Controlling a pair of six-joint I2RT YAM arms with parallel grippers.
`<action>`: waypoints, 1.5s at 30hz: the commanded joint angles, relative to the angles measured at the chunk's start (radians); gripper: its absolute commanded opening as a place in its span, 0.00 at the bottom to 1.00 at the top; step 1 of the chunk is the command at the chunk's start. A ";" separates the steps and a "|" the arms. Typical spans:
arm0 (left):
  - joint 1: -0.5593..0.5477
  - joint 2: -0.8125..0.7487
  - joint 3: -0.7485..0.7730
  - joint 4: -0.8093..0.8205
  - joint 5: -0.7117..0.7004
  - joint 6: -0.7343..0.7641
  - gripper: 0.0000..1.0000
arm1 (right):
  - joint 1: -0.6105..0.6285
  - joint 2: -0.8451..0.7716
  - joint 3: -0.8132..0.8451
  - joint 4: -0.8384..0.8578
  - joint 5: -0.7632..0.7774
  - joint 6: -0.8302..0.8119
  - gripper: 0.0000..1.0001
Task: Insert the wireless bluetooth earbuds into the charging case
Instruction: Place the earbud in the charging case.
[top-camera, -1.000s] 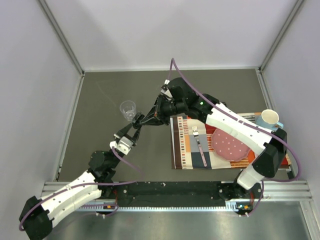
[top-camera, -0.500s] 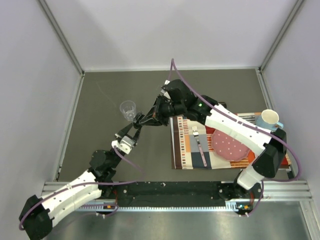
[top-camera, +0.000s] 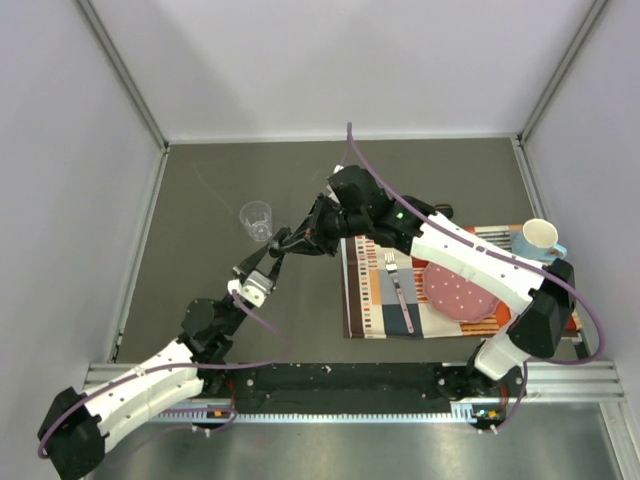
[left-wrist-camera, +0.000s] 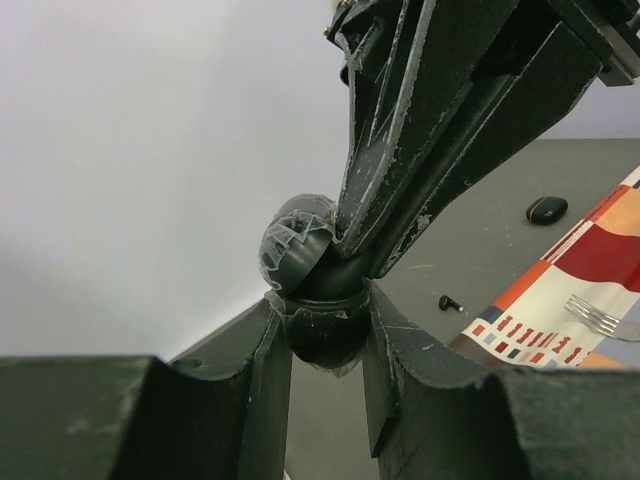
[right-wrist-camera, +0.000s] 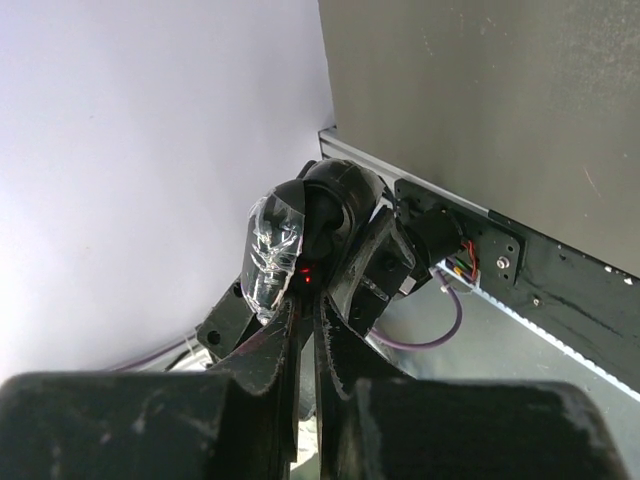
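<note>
My left gripper (top-camera: 270, 254) is shut on the round black charging case (left-wrist-camera: 320, 340) and holds it above the table; its lid (left-wrist-camera: 290, 245), covered in clear tape, stands open. My right gripper (top-camera: 285, 241) reaches down into the case's mouth, its fingers (right-wrist-camera: 290, 330) pressed together with no earbud seen between them; the tips are hidden in the case (right-wrist-camera: 335, 205). One tiny black earbud (left-wrist-camera: 447, 301) lies on the grey table near the mat's corner.
A clear plastic cup (top-camera: 256, 218) stands just left of the grippers. A patterned placemat (top-camera: 365, 300) to the right carries a fork (top-camera: 398, 290) and a pink plate (top-camera: 458, 290); a mug (top-camera: 540, 238) stands at its far right. A small black oval (left-wrist-camera: 547, 209) lies on the table.
Both grippers stay joined at the case. The right arm's wrist has shifted slightly toward the near side; the left gripper has barely moved.
</note>
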 joint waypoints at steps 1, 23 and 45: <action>-0.004 -0.004 0.038 0.130 -0.012 0.019 0.00 | 0.005 -0.031 -0.008 -0.031 0.060 0.010 0.08; -0.004 -0.051 0.009 0.078 0.021 -0.056 0.00 | 0.005 -0.039 0.121 -0.029 0.075 -0.140 0.49; -0.004 -0.113 -0.017 0.064 0.107 -0.327 0.00 | 0.006 -0.063 0.134 0.026 -0.003 -0.356 0.49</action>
